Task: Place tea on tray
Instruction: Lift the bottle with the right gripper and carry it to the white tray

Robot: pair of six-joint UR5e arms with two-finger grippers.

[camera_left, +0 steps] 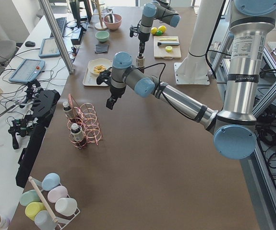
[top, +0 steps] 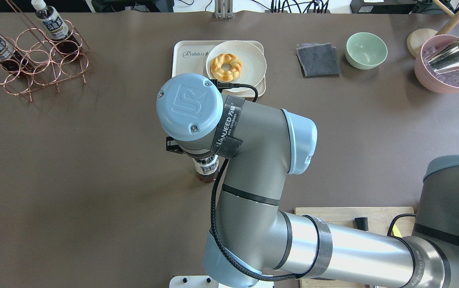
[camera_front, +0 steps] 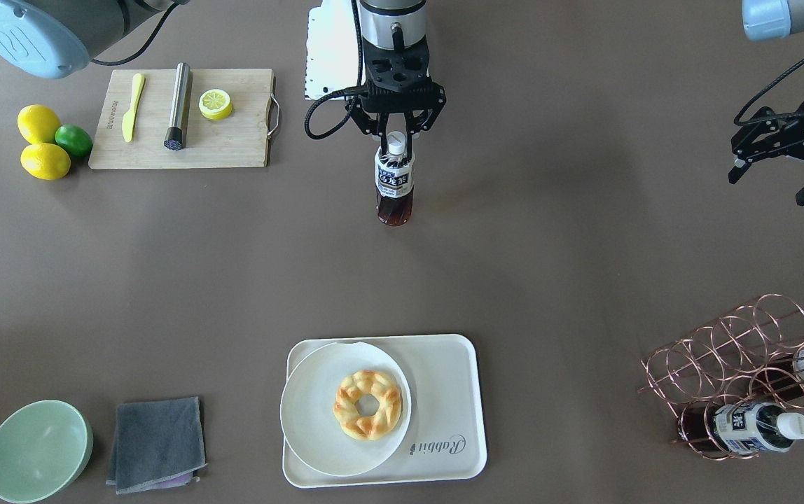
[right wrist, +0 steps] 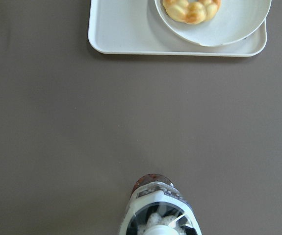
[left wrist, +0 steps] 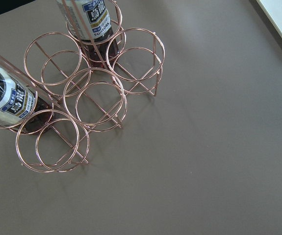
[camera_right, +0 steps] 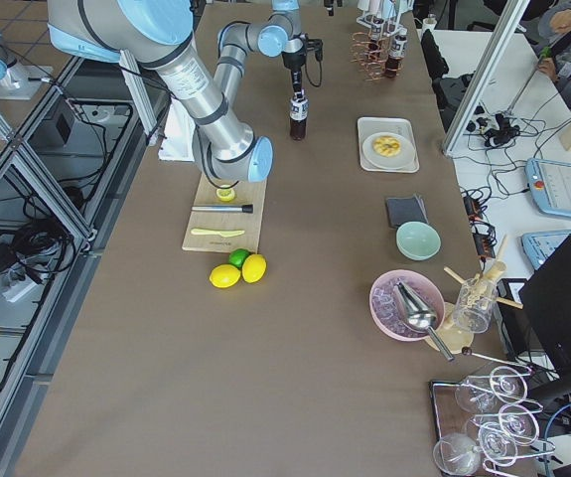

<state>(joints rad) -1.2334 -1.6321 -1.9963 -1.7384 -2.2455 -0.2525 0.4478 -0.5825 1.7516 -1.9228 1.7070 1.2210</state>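
Brown tabletop (camera_front: 570,280) lies under everything. Near the middle, on the robot's side, the tea (camera_front: 394,180) stands straight up with its white cap on top. The right gripper (camera_front: 396,144) comes down from above and squeezes the bottle at its neck, one finger on each side of the cap. I cannot tell if the bottom of the bottle touches the table or hangs just over it.

The tray (camera_front: 447,392) sits well apart from the tea, across the table on the far side from the robot. A round white plate (camera_front: 311,420) covers one half of the tray and sticks out over its edge. A golden donut (camera_front: 368,404) lies on the plate. The other half of the tray, with the word "Rabbit", is bare.

The left gripper (camera_front: 770,183) hangs in the air off to the side, fingers spread apart and holding nothing. Near it stands a copper wire rack (camera_front: 731,364) with two more bottles (camera_front: 759,427) standing in its rings.

A wooden cutting board (camera_front: 234,140) holds a yellow knife (camera_front: 133,106), a metal rod (camera_front: 178,106) and half a lemon (camera_front: 215,103). Beside the board sit two lemons (camera_front: 38,123) and a lime (camera_front: 73,140). A green bowl (camera_front: 38,451) and a grey cloth (camera_front: 157,442) lie to one side of the tray.
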